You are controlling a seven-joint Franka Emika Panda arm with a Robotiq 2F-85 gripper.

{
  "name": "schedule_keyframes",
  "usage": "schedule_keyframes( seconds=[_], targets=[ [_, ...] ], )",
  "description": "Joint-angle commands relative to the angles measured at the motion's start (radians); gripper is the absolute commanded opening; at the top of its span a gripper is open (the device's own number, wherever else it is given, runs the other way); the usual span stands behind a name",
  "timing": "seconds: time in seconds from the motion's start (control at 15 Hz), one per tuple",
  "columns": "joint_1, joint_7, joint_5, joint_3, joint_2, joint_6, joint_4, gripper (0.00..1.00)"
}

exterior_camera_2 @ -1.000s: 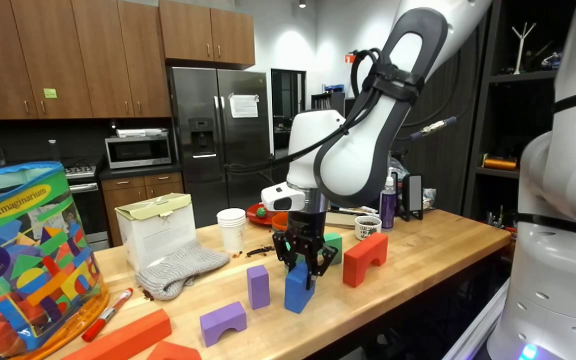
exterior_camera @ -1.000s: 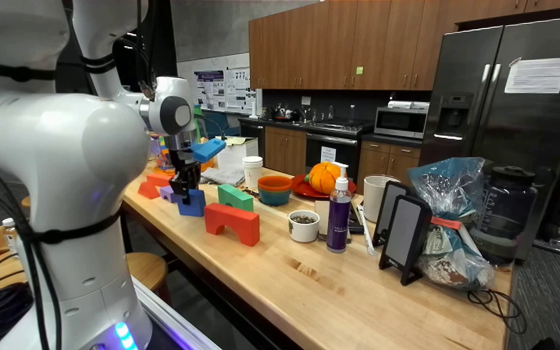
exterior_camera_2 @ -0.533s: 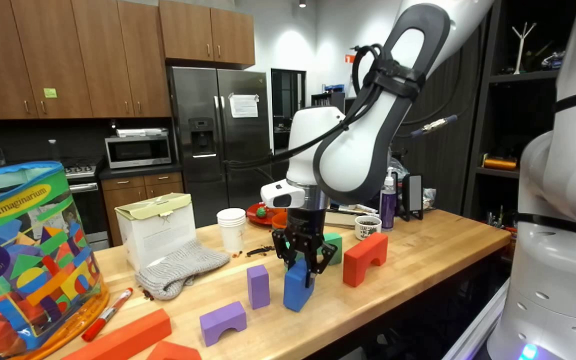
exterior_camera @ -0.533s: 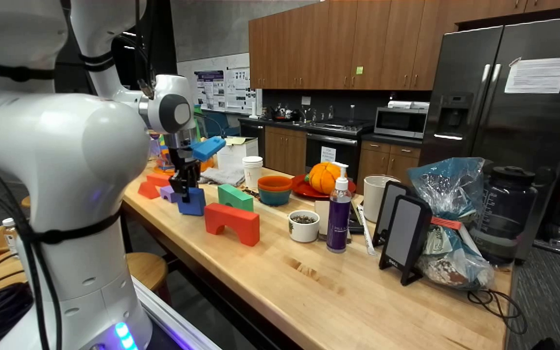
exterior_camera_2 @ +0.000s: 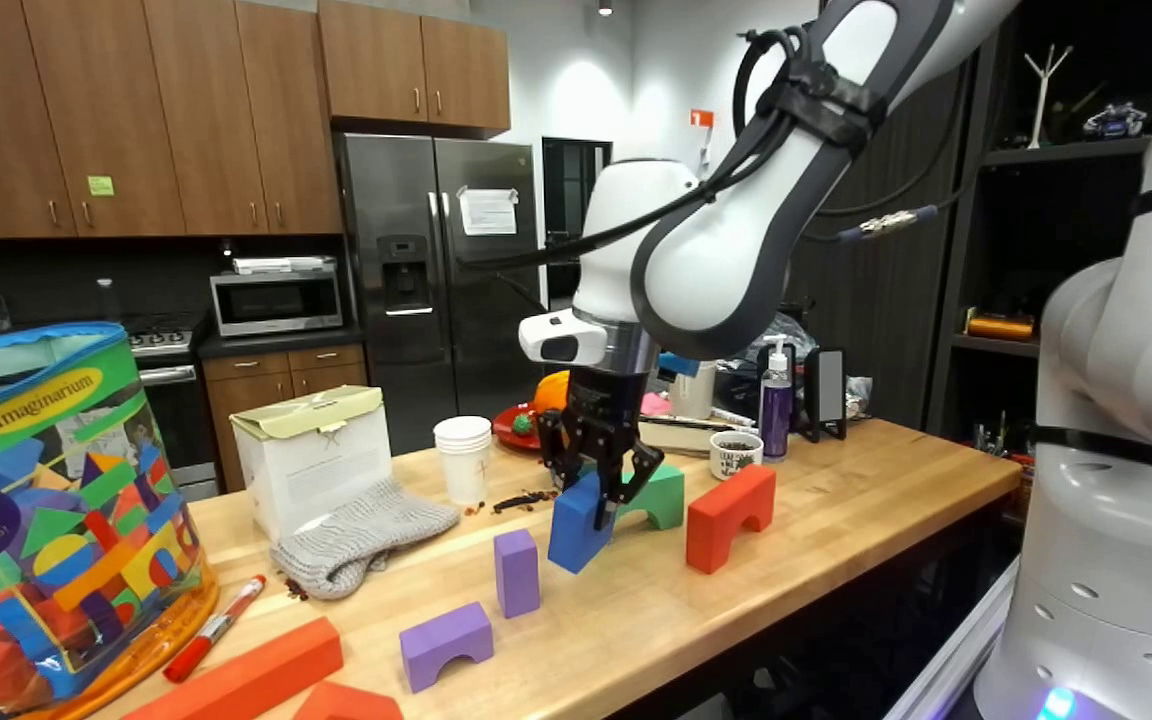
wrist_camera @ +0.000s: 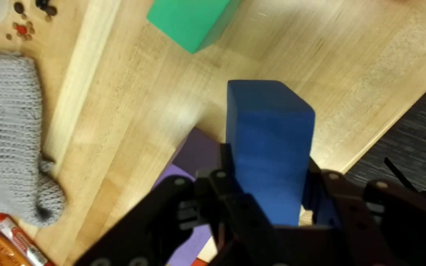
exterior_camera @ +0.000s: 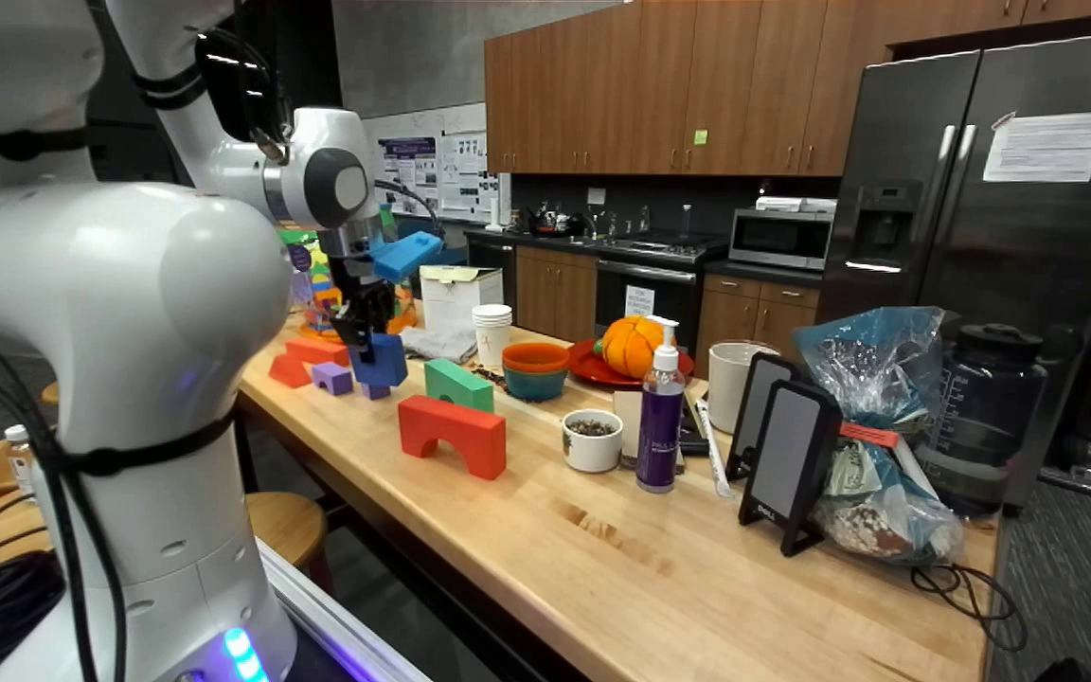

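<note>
My gripper [exterior_camera_2: 582, 492] is shut on a blue block [exterior_camera_2: 574, 530] and holds it above the wooden table, slightly tilted. In the wrist view the blue block [wrist_camera: 272, 144] stands between the two fingers, which press on its sides. The blue block [exterior_camera: 383, 360] also shows off the table in an exterior view. An upright purple block [exterior_camera_2: 517, 573] stands close beside and below it, partly hidden by a finger in the wrist view. A purple arch [exterior_camera_2: 446, 645] lies nearby. A green arch [exterior_camera_2: 663, 497] stands behind the gripper, and a red arch [exterior_camera_2: 731, 517] stands beside that.
A long red block [exterior_camera_2: 246, 672], a red marker [exterior_camera_2: 216, 630] and a large block bag [exterior_camera_2: 56, 500] lie at one end. A grey knit cloth [exterior_camera_2: 366, 537], white box [exterior_camera_2: 316, 460], paper cups [exterior_camera_2: 463, 465], white mug [exterior_camera_2: 735, 455] and purple bottle [exterior_camera_2: 774, 412] stand along the table.
My gripper has risen with the blue block, lifting it off the table and tilting it slightly. The upright purple block now shows beneath it in an exterior view. The other blocks have not moved.
</note>
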State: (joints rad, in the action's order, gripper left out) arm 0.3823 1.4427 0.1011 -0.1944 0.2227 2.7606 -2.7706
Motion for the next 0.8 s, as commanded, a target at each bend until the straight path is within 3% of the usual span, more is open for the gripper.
schedule_keyframes(
  seconds=[0.0, 0.73],
  targets=[
    [0.009, -0.024, 0.010, 0.042, 0.098, -0.051, -0.015, 0.16],
    [-0.045, -0.115, -0.017, 0.148, 0.200, -0.129, -0.010, 0.16]
  ],
)
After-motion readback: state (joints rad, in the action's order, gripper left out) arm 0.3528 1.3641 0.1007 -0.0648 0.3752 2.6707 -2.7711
